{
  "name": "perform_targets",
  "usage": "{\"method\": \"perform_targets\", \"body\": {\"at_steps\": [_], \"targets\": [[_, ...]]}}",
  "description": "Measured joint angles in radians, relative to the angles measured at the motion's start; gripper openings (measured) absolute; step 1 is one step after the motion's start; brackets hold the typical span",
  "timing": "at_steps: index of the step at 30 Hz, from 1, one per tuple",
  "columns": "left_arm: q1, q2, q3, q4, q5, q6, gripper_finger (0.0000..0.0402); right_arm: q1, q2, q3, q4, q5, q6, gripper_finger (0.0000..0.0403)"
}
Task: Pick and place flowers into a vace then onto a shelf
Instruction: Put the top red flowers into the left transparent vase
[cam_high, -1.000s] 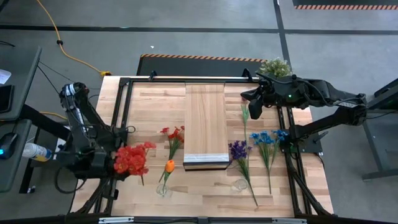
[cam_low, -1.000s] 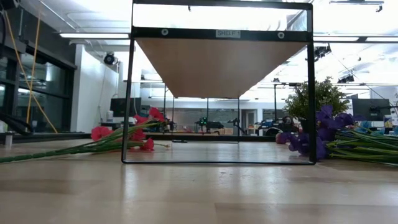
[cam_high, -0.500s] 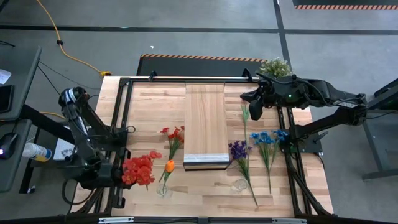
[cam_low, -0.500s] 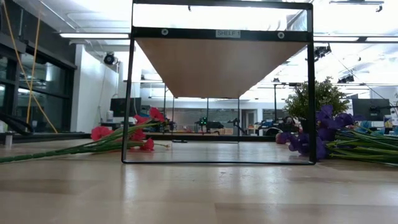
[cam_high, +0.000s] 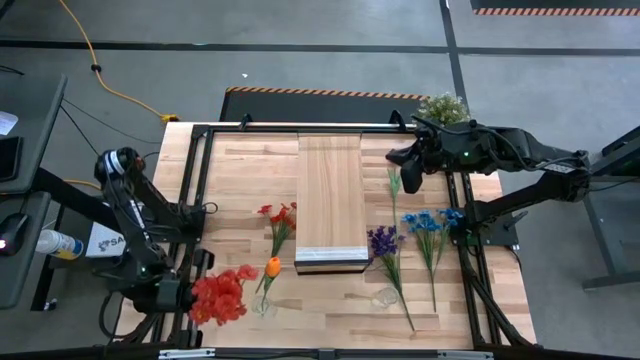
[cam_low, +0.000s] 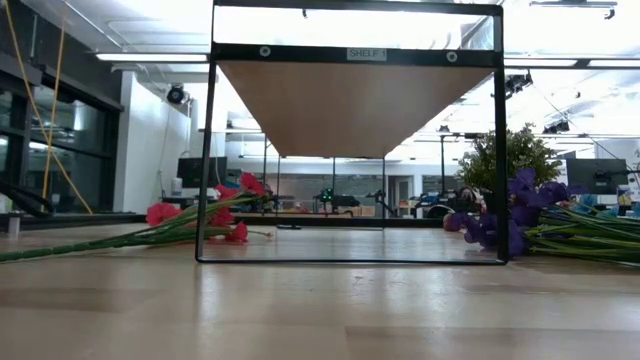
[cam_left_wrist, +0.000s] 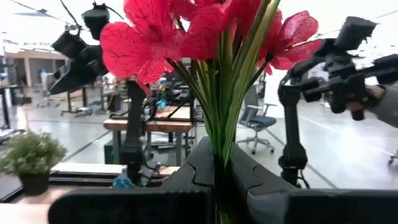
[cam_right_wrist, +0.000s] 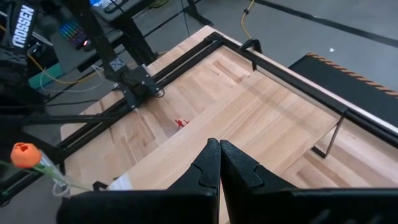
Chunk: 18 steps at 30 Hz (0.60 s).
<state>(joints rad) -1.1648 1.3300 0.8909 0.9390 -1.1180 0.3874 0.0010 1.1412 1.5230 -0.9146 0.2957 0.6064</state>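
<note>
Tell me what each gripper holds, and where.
Left gripper clamps the red flower bunch by its green stems. Right gripper is shut, empty.

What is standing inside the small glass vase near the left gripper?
One orange flower stands in the glass vase. The left gripper, beside it, holds red flowers. Water cannot be judged.

Red flowers (cam_high: 220, 297), light-wood shelf (cam_high: 330, 195), purple flowers (cam_high: 382, 240)

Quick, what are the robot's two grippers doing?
Left gripper: shut on the red flowers.
Right gripper: shut, holding nothing.
</note>
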Motion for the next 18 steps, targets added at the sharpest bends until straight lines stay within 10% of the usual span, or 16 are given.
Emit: {"method": "perform_targets", "body": {"at_steps": [18], "targets": [[0.01, 0.121, 0.0, 0.166, 0.04, 0.106, 0.0041, 0.0, 0.0, 0.0, 0.008, -0.022, 0.023, 0.0]]}}
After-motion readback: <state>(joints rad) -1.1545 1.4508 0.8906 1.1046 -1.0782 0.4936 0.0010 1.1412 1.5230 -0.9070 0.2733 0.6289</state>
